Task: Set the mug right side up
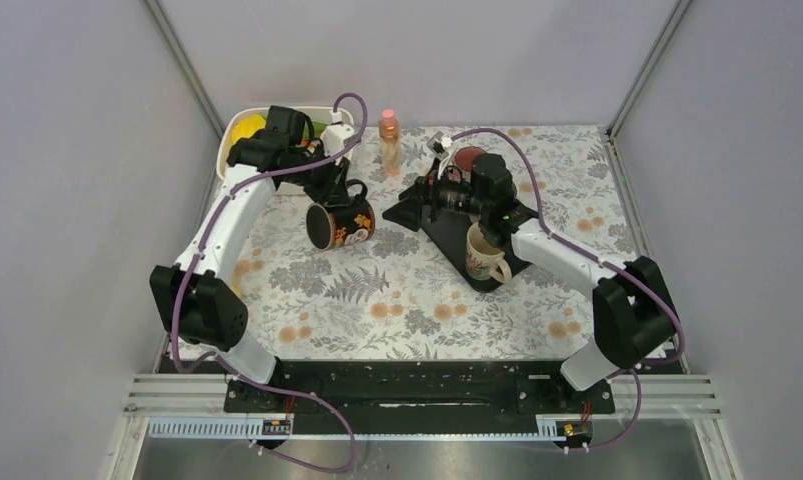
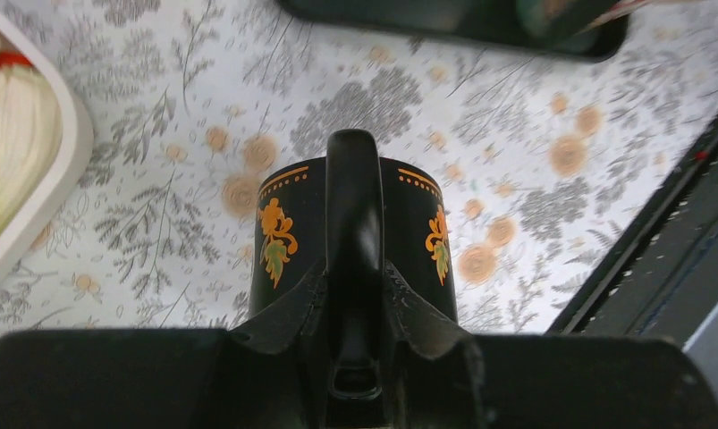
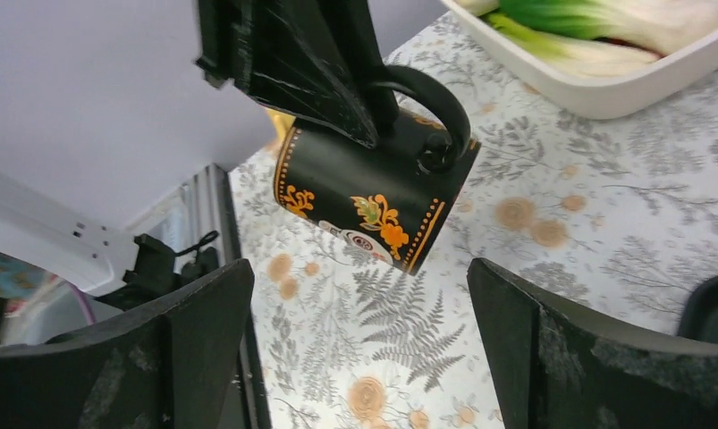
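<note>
In the top view, the black mug [image 1: 339, 222] is seen hung tilted on its side over the flowered tablecloth [image 1: 407, 300], left of the middle, and it is gripped at its handle by the left gripper [image 1: 345, 192]. The right gripper [image 1: 412, 208] is held near it, over the end of a black tray [image 1: 447, 240] on which a cream mug [image 1: 484, 255] stands; a white bin [image 1: 239, 130] and a bottle [image 1: 389, 140] are set at the far edge. In the left wrist view, the handle [image 2: 353, 214] is shown clamped between the two fingers [image 2: 279, 317], with the mug's body hanging beyond them. In the right wrist view, the right gripper's fingers [image 3: 203, 340] are seen spread well apart with nothing between them, and the mug [image 3: 364, 201] is shown clear of the cloth.
</note>
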Controlling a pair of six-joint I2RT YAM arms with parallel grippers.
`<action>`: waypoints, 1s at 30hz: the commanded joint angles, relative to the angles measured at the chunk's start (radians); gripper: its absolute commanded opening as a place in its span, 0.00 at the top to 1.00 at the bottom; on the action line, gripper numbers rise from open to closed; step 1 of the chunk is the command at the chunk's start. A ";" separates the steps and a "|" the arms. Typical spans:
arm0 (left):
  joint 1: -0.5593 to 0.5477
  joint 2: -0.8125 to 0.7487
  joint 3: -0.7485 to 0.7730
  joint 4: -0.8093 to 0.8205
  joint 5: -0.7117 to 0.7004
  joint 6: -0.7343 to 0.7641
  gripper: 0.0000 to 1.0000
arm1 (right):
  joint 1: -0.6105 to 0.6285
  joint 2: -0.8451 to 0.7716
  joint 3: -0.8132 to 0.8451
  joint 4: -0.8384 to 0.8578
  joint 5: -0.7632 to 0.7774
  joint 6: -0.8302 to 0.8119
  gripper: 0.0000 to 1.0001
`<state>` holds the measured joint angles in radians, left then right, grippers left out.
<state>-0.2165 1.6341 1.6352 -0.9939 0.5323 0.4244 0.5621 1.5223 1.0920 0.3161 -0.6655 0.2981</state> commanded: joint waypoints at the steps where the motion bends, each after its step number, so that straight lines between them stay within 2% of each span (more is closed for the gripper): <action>1: -0.003 -0.128 0.099 0.069 0.181 -0.084 1.00 | 0.011 0.073 0.033 0.272 -0.101 0.200 0.01; 4: -0.004 -0.161 0.120 0.074 0.201 -0.102 1.00 | 0.019 0.117 0.062 0.308 -0.122 0.258 0.01; 9: -0.009 -0.186 0.124 0.099 0.222 -0.123 1.00 | 0.053 0.159 0.117 0.247 -0.137 0.253 0.01; 16: -0.017 -0.177 0.103 0.142 0.320 -0.162 1.00 | 0.135 0.263 0.180 0.490 -0.278 0.446 0.01; 18: -0.013 -0.179 0.094 0.167 0.313 -0.174 1.00 | 0.138 0.274 0.171 0.583 -0.299 0.505 0.15; 21: 0.016 -0.189 0.062 0.207 0.307 -0.197 1.00 | 0.138 0.237 0.151 0.537 -0.293 0.433 0.70; 23: 0.030 -0.190 0.040 0.216 0.289 -0.192 1.00 | 0.139 0.190 0.141 0.407 -0.255 0.310 0.94; 24: 0.034 -0.190 0.028 0.216 0.279 -0.181 1.00 | 0.137 0.172 0.141 0.331 -0.228 0.239 1.00; 25: 0.038 -0.191 0.014 0.215 0.267 -0.167 0.95 | 0.137 0.149 0.143 0.243 -0.192 0.170 1.00; 27: 0.045 -0.192 -0.005 0.207 0.225 -0.136 0.44 | 0.135 0.116 0.178 0.026 -0.074 0.019 1.00; 29: 0.059 -0.197 -0.017 0.213 0.153 -0.130 0.05 | 0.134 0.103 0.246 -0.221 0.110 -0.144 1.00; 30: 0.070 -0.202 -0.022 0.221 0.110 -0.133 0.01 | 0.135 0.107 0.286 -0.345 0.215 -0.208 1.00</action>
<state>-0.1764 1.4742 1.6272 -0.8543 0.7540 0.3126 0.6773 1.6951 1.2324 0.3851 -0.7719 0.4866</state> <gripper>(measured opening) 0.874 0.197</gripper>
